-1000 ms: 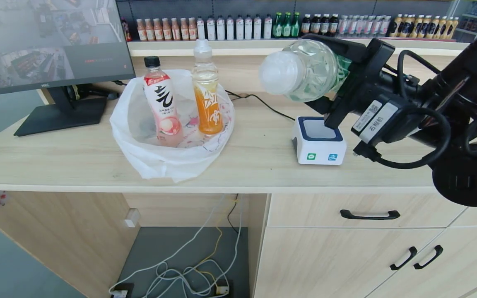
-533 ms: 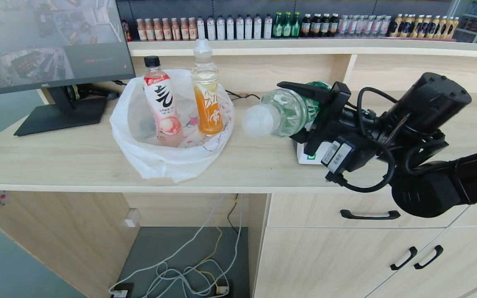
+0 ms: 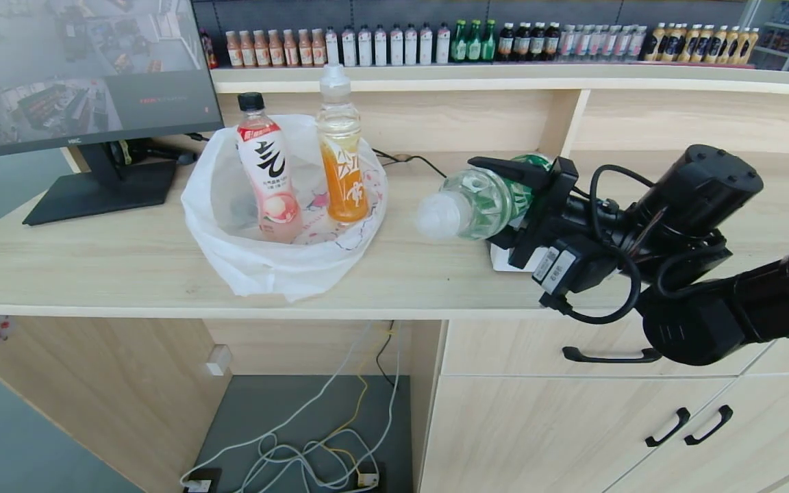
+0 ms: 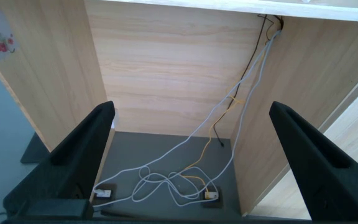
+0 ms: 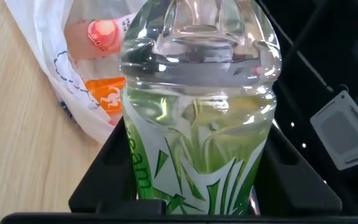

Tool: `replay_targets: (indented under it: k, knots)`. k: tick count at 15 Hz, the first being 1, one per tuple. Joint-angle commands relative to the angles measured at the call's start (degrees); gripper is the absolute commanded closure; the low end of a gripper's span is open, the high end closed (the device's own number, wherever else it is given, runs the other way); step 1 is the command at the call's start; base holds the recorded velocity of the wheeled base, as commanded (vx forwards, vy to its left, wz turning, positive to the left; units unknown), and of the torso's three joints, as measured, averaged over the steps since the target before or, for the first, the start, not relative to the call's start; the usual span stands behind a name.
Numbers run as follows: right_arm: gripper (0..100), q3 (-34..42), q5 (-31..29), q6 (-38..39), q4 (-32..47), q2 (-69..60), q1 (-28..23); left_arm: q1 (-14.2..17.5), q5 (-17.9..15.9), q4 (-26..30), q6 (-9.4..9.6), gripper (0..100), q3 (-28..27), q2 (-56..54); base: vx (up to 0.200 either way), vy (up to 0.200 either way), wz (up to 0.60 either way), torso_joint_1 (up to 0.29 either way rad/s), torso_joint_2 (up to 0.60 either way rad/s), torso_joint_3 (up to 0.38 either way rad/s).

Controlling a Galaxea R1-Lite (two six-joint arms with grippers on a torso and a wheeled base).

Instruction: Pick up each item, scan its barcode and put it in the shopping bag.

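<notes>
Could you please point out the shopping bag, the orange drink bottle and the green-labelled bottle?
shopping bag (image 3: 264, 270), head view, on its white front wall.
orange drink bottle (image 3: 346, 181), head view, on its label.
green-labelled bottle (image 5: 191, 177), right wrist view, on its label.

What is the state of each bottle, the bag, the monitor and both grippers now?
shopping bag: open, on the counter.
pink bottle: upright in the shopping bag, capped.
orange bottle: upright in the shopping bag, capped.
green-label bottle: on its side above the counter, cap toward the shopping bag.
right gripper: jaws shut on the green-label bottle.
left gripper: jaws open, empty, below the counter.
monitor: on.
</notes>
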Motion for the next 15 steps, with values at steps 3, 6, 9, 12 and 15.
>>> replay_targets:
  k: [3, 6, 9, 12, 15]
  knots:
    - [100, 0.37, 0.05, 0.07, -0.05, 1.40, -1.84, -0.04, 0.01, 0.00, 0.00, 0, 0.00, -0.02, 0.000, 0.000, 0.00, 0.000, 0.00, 0.000]
    - [100, 0.98, 0.05, 0.07, -0.41, 1.40, -1.84, -0.04, 0.01, 0.00, 0.00, 0, 0.00, -0.02, 0.000, 0.000, 0.00, 0.000, 0.00, 0.000]
    - [100, 1.33, 0.05, 0.25, -0.85, 1.40, -1.93, -0.04, 0.01, 0.00, 0.00, 0, 0.00, -0.02, 0.000, 0.000, 0.00, 0.000, 0.00, 0.000]
    - [100, 1.77, -0.04, 0.25, -0.93, 1.31, -2.02, -0.04, 0.01, 0.00, 0.08, 0, 0.00, -0.02, 0.000, 0.000, 0.00, 0.000, 0.00, 0.000]
    - [100, 1.77, -0.04, 0.25, -0.93, 1.31, -2.02, -0.04, 0.01, 0.00, 0.08, 0, 0.00, -0.02, 0.000, 0.000, 0.00, 0.000, 0.00, 0.000]
